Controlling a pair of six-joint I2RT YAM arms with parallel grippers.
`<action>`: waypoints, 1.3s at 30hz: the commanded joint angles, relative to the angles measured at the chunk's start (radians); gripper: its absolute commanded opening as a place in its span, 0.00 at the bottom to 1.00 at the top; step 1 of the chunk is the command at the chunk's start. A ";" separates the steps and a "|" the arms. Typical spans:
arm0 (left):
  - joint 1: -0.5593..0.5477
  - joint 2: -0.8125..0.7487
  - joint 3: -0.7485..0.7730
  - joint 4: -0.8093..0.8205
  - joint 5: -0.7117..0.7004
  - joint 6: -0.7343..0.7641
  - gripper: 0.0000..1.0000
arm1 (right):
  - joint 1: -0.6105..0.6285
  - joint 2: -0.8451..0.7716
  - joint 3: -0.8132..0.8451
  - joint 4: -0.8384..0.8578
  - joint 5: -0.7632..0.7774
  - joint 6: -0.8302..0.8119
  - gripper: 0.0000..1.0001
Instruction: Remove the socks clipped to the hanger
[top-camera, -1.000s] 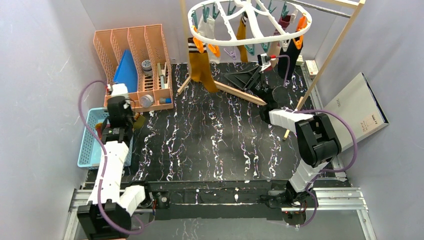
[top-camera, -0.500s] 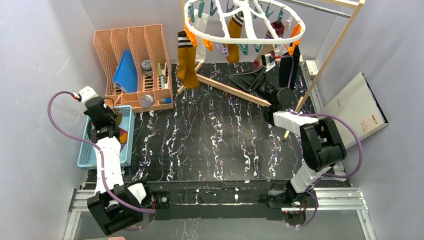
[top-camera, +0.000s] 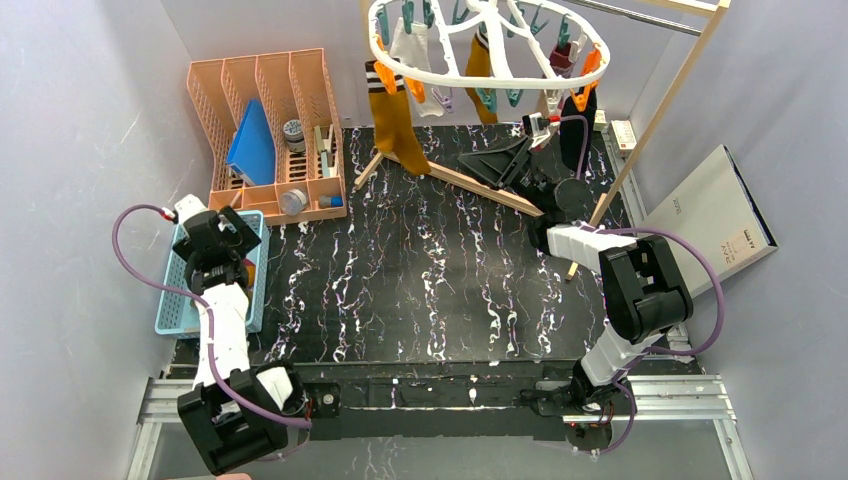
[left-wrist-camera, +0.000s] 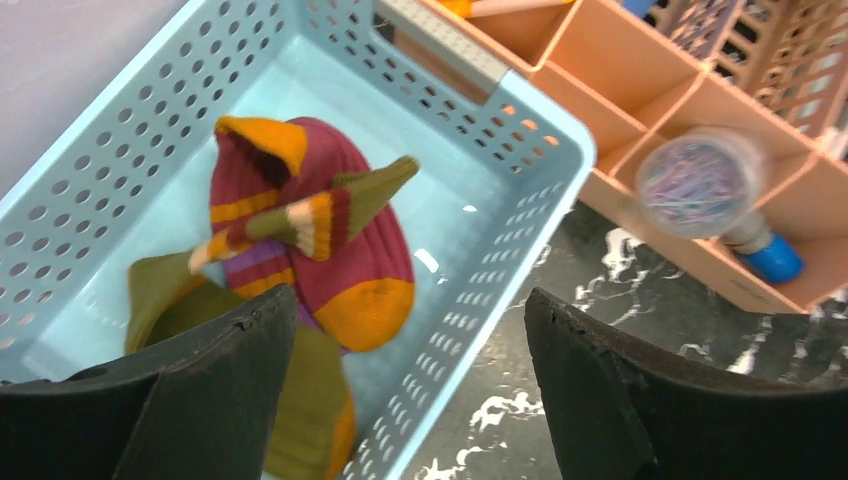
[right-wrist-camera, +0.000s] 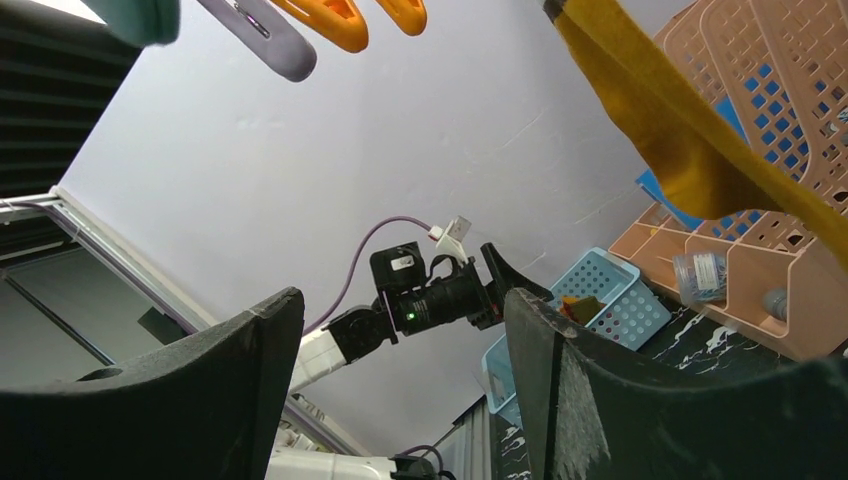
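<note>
The white oval hanger (top-camera: 432, 72) hangs at the back with orange and teal clips. Clipped to it are a mustard sock (top-camera: 396, 125), a white sock (top-camera: 412, 45), a second mustard sock (top-camera: 480, 60) and a black sock (top-camera: 575, 125). My left gripper (top-camera: 222, 250) hovers over the light blue basket (top-camera: 180, 300), open and holding nothing (left-wrist-camera: 410, 400). Below it an olive sock lies on a purple-orange sock (left-wrist-camera: 340, 250) inside the basket (left-wrist-camera: 560, 130). My right gripper (top-camera: 485, 160) is open under the hanger, empty (right-wrist-camera: 400, 400), with the mustard sock (right-wrist-camera: 680, 130) above it.
An orange desk organiser (top-camera: 270, 130) with a jar (left-wrist-camera: 700, 185) stands behind the basket. A wooden frame (top-camera: 660, 110) carries the hanger, and its foot bar (top-camera: 470, 180) lies on the mat. A grey flat box (top-camera: 715, 215) leans at the right.
My left arm swung left over the basket and its jaws opened, leaving the sock in the basket. The hanger swayed. The right arm barely moved.
</note>
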 joint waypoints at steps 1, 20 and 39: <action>0.008 -0.061 0.104 -0.044 0.111 -0.052 0.81 | -0.005 -0.036 -0.001 0.309 -0.015 0.004 0.81; -0.397 0.309 0.178 0.982 0.970 -0.050 0.86 | -0.005 -0.094 -0.042 0.246 -0.032 -0.043 0.81; -0.514 0.727 0.391 1.042 0.863 0.159 0.85 | -0.004 -0.090 -0.063 0.223 -0.036 -0.075 0.82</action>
